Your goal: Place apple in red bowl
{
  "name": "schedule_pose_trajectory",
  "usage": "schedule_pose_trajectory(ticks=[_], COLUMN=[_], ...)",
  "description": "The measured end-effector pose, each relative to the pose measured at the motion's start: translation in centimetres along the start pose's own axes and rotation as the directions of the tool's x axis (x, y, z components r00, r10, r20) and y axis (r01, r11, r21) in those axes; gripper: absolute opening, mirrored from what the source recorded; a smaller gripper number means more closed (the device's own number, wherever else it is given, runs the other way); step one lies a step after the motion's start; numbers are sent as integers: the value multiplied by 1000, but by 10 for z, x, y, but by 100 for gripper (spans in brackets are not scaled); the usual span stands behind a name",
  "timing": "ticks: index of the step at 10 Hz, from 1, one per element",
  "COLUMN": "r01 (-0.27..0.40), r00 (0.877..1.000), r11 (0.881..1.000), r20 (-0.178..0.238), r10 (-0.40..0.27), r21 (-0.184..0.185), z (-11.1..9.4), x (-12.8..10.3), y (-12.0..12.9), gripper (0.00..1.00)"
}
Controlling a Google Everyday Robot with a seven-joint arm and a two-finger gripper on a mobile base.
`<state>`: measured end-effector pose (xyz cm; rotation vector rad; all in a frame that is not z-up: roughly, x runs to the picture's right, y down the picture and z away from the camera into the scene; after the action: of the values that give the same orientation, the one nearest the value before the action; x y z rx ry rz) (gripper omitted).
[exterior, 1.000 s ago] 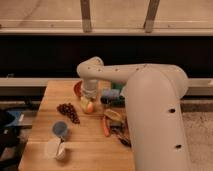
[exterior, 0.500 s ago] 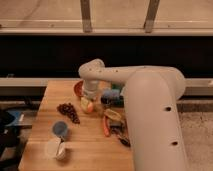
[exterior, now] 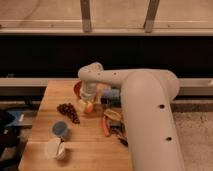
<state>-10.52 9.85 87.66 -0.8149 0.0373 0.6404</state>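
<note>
Apple point(exterior: 88, 107) sits just in front of the red bowl point(exterior: 77, 89); the gripper point(exterior: 86, 99) is directly over it, and I cannot tell its grip.

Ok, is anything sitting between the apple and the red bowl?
Nothing visible. The gripper is down at the apple, and the red bowl lies just behind it, partly hidden by the arm. The grapes lie beside the apple, off that path.
</note>
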Motion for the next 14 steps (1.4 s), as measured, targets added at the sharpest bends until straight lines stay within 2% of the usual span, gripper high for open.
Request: schedule_pose_trajectory(ticks=[2,7,8,10,12,14], r01=[5,12,9,-2,-4,-22], r00=[1000,1000,1000,1000,1000,999], r11=[1000,1000,1000,1000,1000,999], r20=[0,-1,-3,-12,-10,31], r10=[-5,-12,-9,2,4,21], r21=[-10,-22,-24,-18,4,44], z=[5,11,12,7,-7,-36], x=[-2,-1,1,8,9,13], y=[4,13,14,14,18,18], gripper=[62,14,8,7,7,7])
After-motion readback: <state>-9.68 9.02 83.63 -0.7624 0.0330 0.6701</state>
